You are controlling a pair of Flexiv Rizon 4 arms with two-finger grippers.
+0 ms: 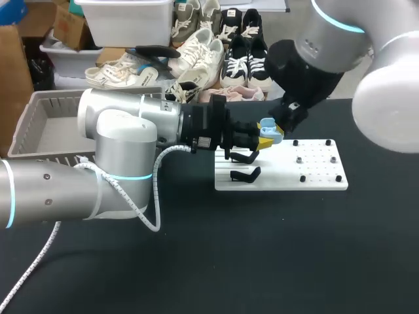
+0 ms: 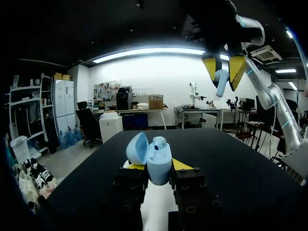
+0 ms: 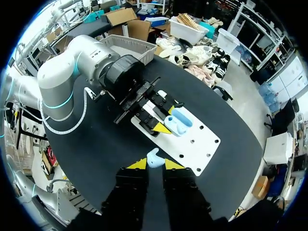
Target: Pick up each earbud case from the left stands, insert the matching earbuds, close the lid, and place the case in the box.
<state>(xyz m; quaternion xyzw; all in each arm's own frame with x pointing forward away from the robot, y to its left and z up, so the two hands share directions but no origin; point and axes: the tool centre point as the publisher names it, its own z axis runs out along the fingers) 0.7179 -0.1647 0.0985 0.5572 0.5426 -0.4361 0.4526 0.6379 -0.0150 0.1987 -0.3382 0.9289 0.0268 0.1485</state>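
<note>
My left gripper (image 1: 266, 135) is shut on a light blue earbud case (image 1: 268, 128), held over the white board (image 1: 321, 180). In the left wrist view the case (image 2: 159, 163) sits between the yellow tips with its lid (image 2: 137, 147) swung open and one earbud (image 2: 160, 142) seated inside. Above and just beyond the case hangs my right gripper (image 2: 223, 72), shut on a second light blue earbud (image 2: 221, 83). From the right wrist the earbud (image 3: 153, 158) shows between that gripper's (image 3: 155, 164) tips, with the open case (image 3: 179, 121) below it.
Two black stands (image 1: 244, 174) rise from the left end of the white board; small black pegs (image 1: 302, 178) dot its right part. A grey basket (image 1: 39, 124) stands at the table's far left, partly behind my left arm. Shoes and bins lie beyond the far edge.
</note>
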